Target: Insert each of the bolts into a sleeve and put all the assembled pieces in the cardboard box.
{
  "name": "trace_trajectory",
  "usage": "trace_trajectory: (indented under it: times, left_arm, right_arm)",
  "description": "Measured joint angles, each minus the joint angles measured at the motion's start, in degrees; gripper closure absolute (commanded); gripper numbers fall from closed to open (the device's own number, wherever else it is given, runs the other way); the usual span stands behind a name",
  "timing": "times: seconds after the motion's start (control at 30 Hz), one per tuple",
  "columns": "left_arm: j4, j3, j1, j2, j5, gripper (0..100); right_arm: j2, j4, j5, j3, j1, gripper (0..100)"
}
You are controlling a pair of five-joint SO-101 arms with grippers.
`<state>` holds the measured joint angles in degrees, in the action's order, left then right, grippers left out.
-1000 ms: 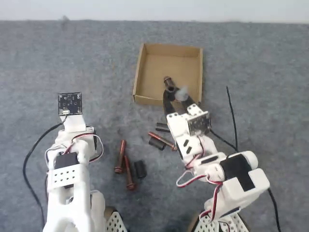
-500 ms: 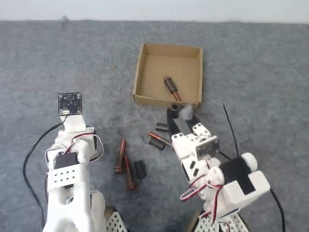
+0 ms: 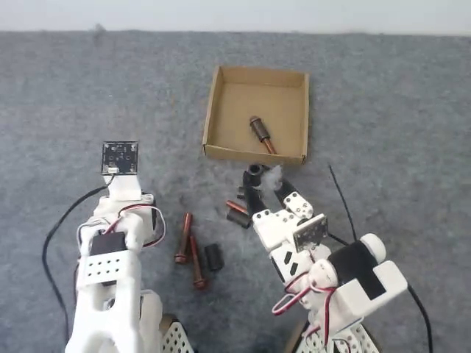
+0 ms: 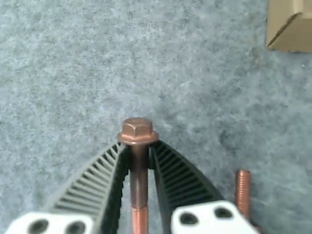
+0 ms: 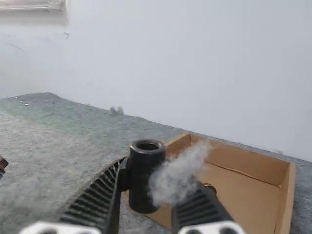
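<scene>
Toward the desk's left edge, left tool [image 4: 139, 148] is clenched on a bolt [image 4: 138, 132]: head past the fingertips, thread end back between the fingers. Mid-desk toward the front edge lie a spare bolt [image 3: 184, 237], another bolt [image 3: 197, 262] beside it, and a spare sleeve [image 3: 213, 257] just right of them. Right tool [image 5: 160, 178] sits just short of the near wall of the box [image 3: 254, 153], gripping a sleeve [image 5: 142, 168] upright, bore up, with white fluff [image 5: 178, 173] wedged against one finger. Box is near the far edge, one assembled piece [image 3: 260, 132] inside. Looks like the mating step for the next pair. Next move: bring tools together, line shank with bore. Thread end seems buried in the left tool, so a regrip may be needed. Fluff could let the sleeve slip.
</scene>
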<state>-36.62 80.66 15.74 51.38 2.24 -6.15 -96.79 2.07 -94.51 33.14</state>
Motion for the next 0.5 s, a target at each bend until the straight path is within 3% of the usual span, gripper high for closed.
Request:
trace_trajectory:
  times: [0.23, 0.5]
  left_arm:
    - [0.79, 0.00, 0.00, 0.00, 0.00, 99]
    - [9.76, 2.81, 0.09, 0.00, 0.00, 99]
  right_arm:
    - [0.00, 0.18, 0.00, 0.00, 3.08, 99.2]
    - [0.00, 1.32, 0.00, 0.00, 6.24, 99.2]
